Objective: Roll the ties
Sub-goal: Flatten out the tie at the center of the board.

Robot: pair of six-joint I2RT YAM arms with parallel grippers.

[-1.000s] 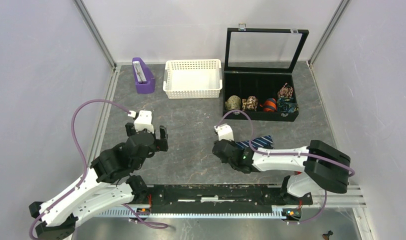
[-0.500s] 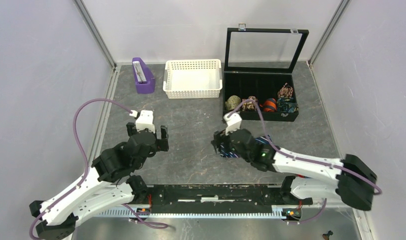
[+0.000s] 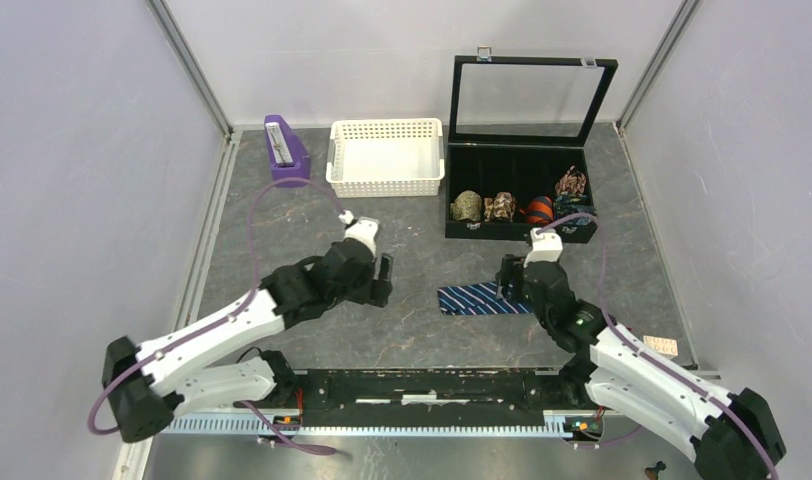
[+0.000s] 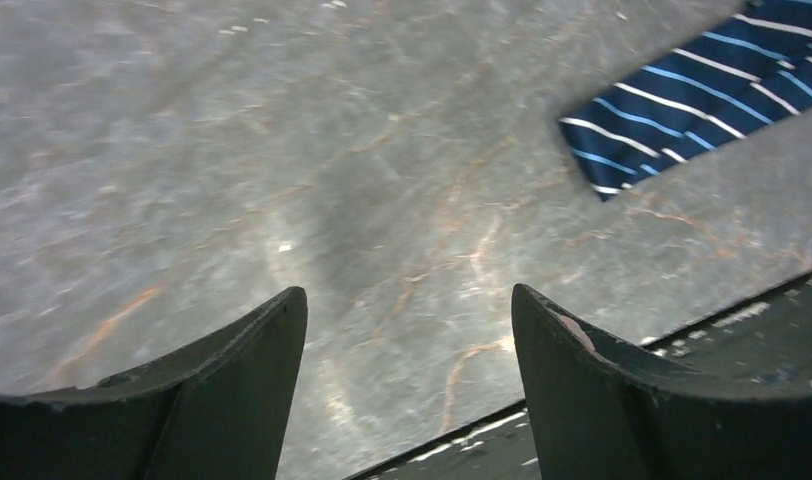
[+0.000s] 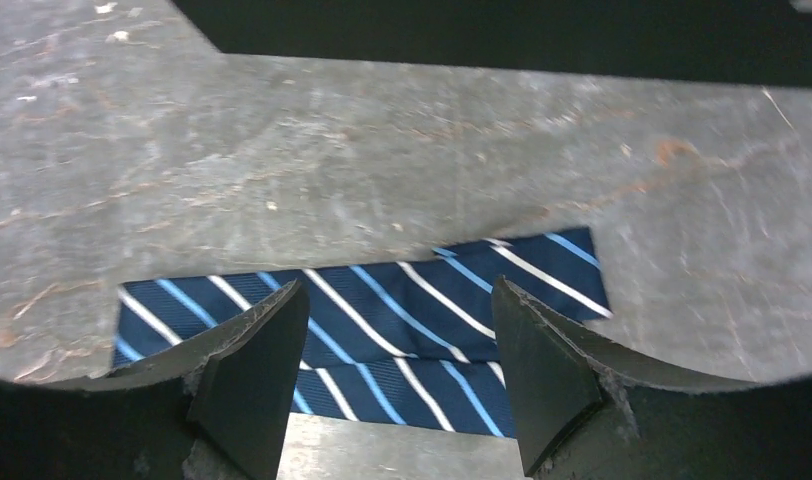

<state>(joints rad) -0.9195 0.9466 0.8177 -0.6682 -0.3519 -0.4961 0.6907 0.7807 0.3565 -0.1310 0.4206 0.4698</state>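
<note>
The tie (image 3: 472,299) is a navy strip with thin light-blue and white diagonal stripes, lying flat and folded double on the grey table right of centre. My right gripper (image 3: 506,287) hovers over its right part, open, and in the right wrist view the fingers (image 5: 252,350) stand on either side above the striped tie (image 5: 382,320) without closing on it. My left gripper (image 3: 385,281) is open a short way left of the tie's left end. In the left wrist view the left gripper (image 4: 409,300) has only bare table between its fingers, and the tie's end (image 4: 702,100) shows at the upper right.
A black display box (image 3: 522,232) with its lid raised stands at the back right, holding an olive roll (image 3: 467,206), a brown roll (image 3: 499,207), an orange roll (image 3: 539,210) and a patterned roll (image 3: 574,200). A white basket (image 3: 385,186) and a purple holder (image 3: 285,152) stand at the back.
My right gripper has opened and travelled from the tie's left end to its right part; the tie now lies flat. My left arm has swung right, toward the tie.
</note>
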